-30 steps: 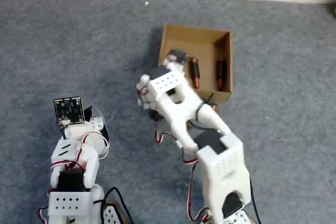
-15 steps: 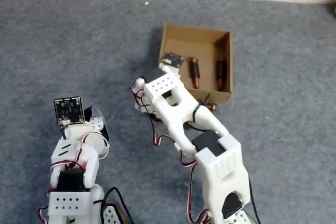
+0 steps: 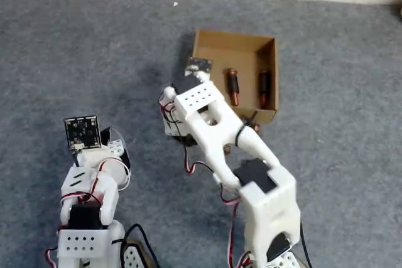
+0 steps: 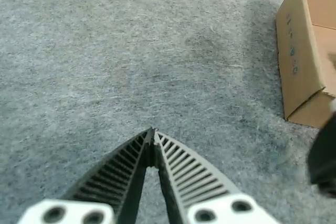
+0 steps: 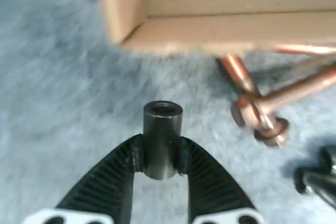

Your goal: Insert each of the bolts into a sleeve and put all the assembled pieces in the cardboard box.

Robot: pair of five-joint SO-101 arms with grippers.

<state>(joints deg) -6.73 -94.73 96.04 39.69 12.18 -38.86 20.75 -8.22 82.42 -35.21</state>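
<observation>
Copper bolts (image 5: pixel 255 114) lie beside cardboard box (image 5: pixel 210 32), nr sleeve (image 5: pixel 163 129).

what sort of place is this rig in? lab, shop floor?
Probably a small robotics lab bench, not a shop floor: two white plastic arms with bare wiring, a grey carpet-like tabletop, and a small open brown cardboard box as the drop-off bin.

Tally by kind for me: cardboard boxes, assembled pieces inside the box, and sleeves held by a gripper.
Cardboard box: 1
Assembled pieces inside it: 2
Sleeve held in the right gripper: 1
Total: 4
</observation>
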